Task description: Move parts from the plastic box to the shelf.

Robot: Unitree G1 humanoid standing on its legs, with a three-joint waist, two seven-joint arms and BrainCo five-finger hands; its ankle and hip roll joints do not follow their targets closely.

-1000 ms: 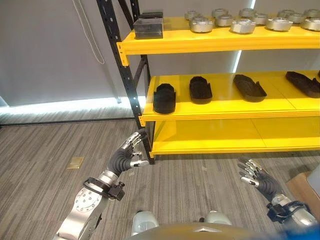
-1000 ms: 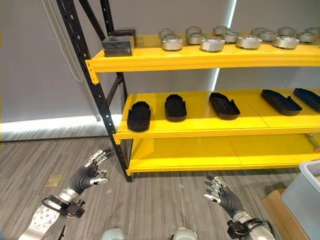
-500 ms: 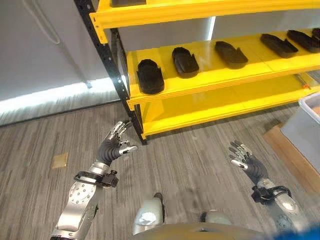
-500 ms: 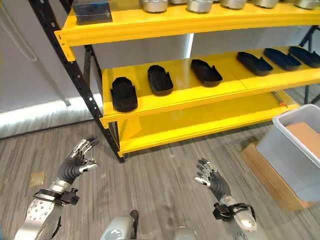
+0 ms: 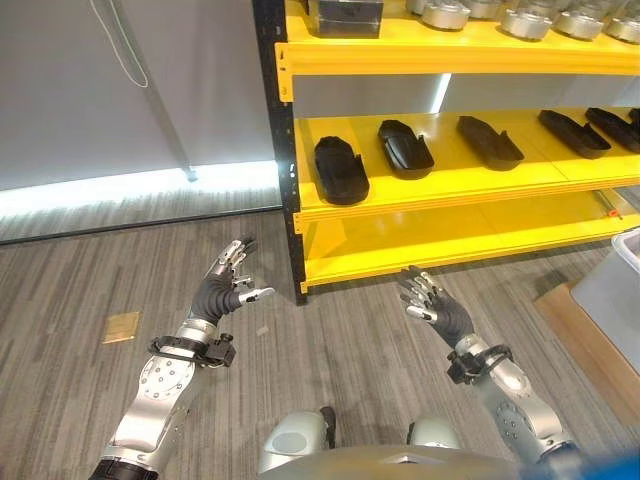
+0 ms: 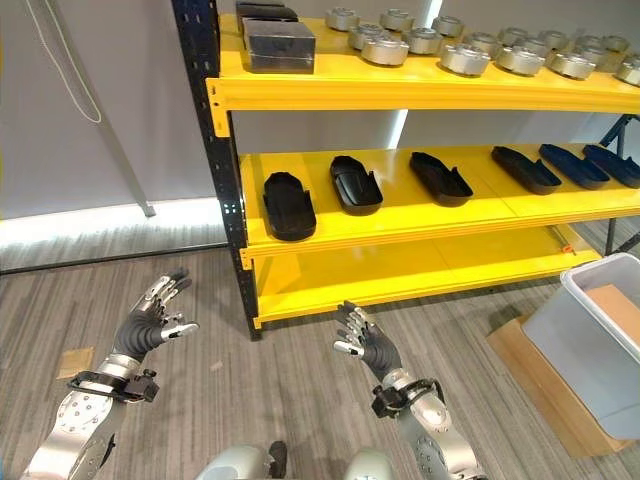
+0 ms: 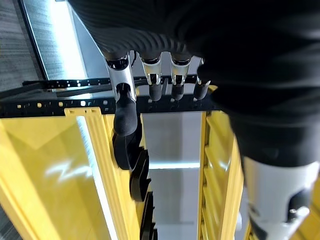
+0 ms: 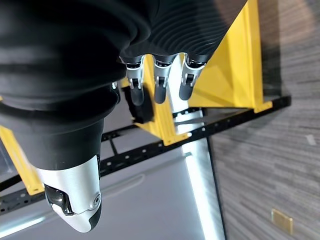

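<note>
My left hand (image 5: 222, 287) and right hand (image 6: 362, 342) are spread and empty, well apart from the plastic box (image 6: 596, 345); black parts (image 5: 340, 169) already occupy the shelf (image 5: 420, 189).

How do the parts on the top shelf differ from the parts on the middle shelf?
The top-shelf parts are shiny, silver and round, packed close in a crowded row; the middle-shelf parts are matte black, long and flat, like shallow trays, laid out singly with gaps between them. The silver ones stand taller and stubbier; the black ones lie low. Both sets rest on the same yellow shelf unit. Both hands, left and right, are open and hold nothing.
</note>
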